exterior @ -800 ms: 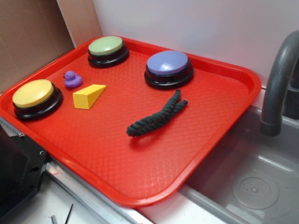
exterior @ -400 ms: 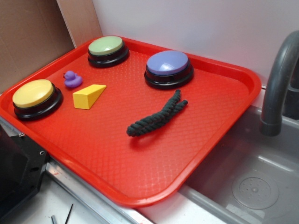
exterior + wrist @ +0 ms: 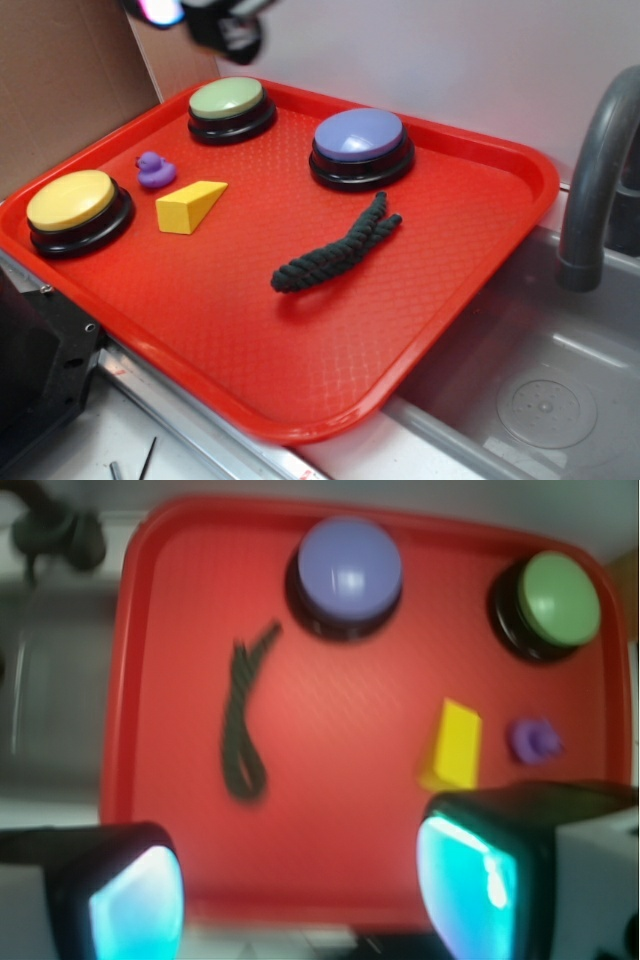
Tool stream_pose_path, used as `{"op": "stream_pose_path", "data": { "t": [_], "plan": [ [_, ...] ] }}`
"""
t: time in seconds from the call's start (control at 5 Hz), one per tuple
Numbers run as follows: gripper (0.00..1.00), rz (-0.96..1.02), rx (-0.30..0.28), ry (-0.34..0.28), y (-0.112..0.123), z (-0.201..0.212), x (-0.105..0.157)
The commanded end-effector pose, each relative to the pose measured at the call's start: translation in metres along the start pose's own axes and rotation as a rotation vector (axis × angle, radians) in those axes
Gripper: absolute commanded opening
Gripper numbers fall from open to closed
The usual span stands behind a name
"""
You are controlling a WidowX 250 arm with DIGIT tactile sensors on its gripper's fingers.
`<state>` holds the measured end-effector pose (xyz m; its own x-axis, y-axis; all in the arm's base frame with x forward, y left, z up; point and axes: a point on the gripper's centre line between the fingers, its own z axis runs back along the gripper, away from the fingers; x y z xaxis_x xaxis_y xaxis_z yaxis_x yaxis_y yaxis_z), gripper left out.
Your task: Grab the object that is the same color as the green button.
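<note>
**Claw high above the tray, rope not yet reached**

The claw (image 3: 300, 890) hung spread wide and empty over the red tray (image 3: 300, 390), so by my reading the step in hand was the approach. The rope piece (image 3: 335, 250), dark green and doubled into a loop, lay flat near the tray's middle, toward its sink-side edge, just in front of the purple button (image 3: 360, 145) and touching nothing else. The green button (image 3: 230, 105) sat at the tray's far corner. The next move probably called for shifting the claw over the rope, turning the jaws across its length, then descending.

Counted: three buttons, including a yellow button (image 3: 75, 208); one rope piece; one yellow wedge (image 3: 188, 206); one purple duck (image 3: 154, 170).
</note>
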<state>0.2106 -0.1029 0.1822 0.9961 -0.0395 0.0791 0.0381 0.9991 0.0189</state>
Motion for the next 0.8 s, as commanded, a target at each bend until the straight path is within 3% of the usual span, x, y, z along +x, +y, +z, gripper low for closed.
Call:
{"op": "stream_pose_path", "data": {
  "t": [0.0, 0.2, 0.6],
  "plan": [
    [1.00, 0.090, 0.004, -0.032, -0.019, -0.065, 0.013],
    [1.00, 0.101, 0.011, -0.018, -0.020, -0.092, 0.002],
    [1.00, 0.052, -0.002, -0.010, -0.014, -0.118, 0.005]
  ]
}}
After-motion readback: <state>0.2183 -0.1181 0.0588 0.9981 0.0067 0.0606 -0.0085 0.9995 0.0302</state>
